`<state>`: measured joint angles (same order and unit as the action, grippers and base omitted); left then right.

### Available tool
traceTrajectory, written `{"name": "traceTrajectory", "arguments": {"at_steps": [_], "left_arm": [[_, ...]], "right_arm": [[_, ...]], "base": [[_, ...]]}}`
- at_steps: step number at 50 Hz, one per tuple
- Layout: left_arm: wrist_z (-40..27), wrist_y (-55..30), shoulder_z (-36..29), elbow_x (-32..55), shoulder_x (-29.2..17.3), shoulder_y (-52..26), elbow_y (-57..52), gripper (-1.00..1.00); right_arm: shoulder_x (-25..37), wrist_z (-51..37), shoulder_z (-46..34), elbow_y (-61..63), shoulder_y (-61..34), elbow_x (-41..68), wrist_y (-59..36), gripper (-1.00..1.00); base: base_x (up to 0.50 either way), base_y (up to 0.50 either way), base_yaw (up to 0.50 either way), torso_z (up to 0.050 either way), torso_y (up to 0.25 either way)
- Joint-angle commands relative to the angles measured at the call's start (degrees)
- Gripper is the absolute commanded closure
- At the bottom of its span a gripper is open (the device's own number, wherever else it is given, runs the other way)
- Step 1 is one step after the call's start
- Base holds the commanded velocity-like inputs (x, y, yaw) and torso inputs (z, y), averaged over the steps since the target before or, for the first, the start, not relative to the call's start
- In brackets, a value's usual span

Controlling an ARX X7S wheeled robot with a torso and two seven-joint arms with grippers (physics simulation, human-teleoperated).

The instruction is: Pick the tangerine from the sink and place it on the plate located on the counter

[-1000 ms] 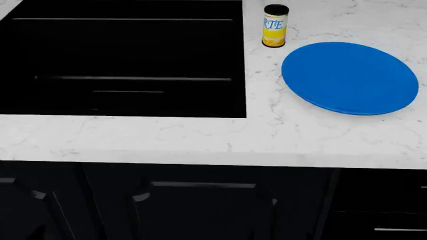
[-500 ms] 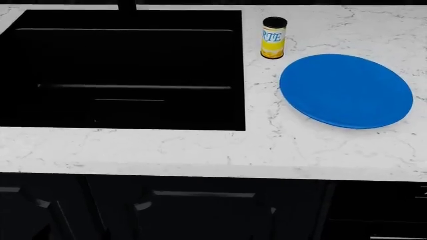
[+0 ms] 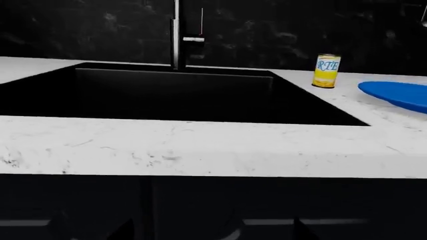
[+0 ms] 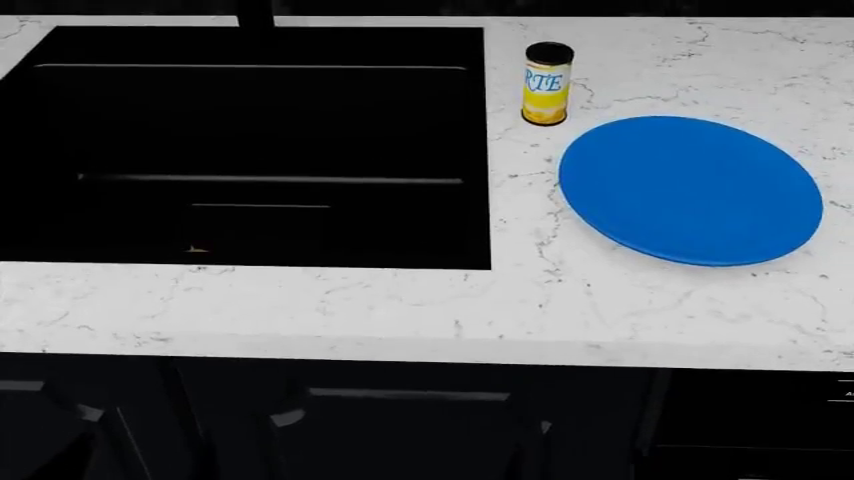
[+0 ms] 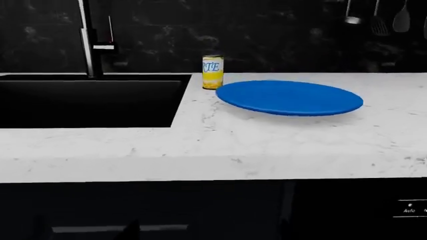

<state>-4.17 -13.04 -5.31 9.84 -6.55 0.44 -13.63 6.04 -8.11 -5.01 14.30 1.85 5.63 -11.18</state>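
Tangerine unseen in dark sink (image 4: 254, 150); can (image 4: 547, 84) just beside plate (image 4: 690, 190); neither tool visible, state untellable

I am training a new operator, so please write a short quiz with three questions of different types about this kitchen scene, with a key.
1. True or false: the plate already holds the tangerine.
2. Multiple choice: the yellow can stands (A) inside the sink, (B) on the counter between the sink and the plate, (C) on the plate.
3. Fill in: the tap rises behind the ____.

Key: 1 false, the plate is bare and no view shows the tangerine. 2 B. 3 sink.
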Motion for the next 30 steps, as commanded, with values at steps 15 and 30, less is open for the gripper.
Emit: {"name": "traceTrajectory", "arguments": {"at_steps": [15, 30], "left_arm": [[-3.61, -48.70, 8.73, 17.42, -5.34, -37.76, -12.25, -1.00], [-0.16, -44.42, 1.41, 12.92, -3.35, -64.02, 18.60, -1.00]], "right_arm": [[8.93, -0.27, 3.87, 22.05, -35.10, 7.24, -48.26, -1.00], [8.77, 2.59, -2.33, -5.12, -59.79, 5.19, -45.77, -1.00]], "base": [[0.00, 0.00, 0.00, 0.000, 0.000], [0.00, 0.00, 0.00, 0.000, 0.000]]}}
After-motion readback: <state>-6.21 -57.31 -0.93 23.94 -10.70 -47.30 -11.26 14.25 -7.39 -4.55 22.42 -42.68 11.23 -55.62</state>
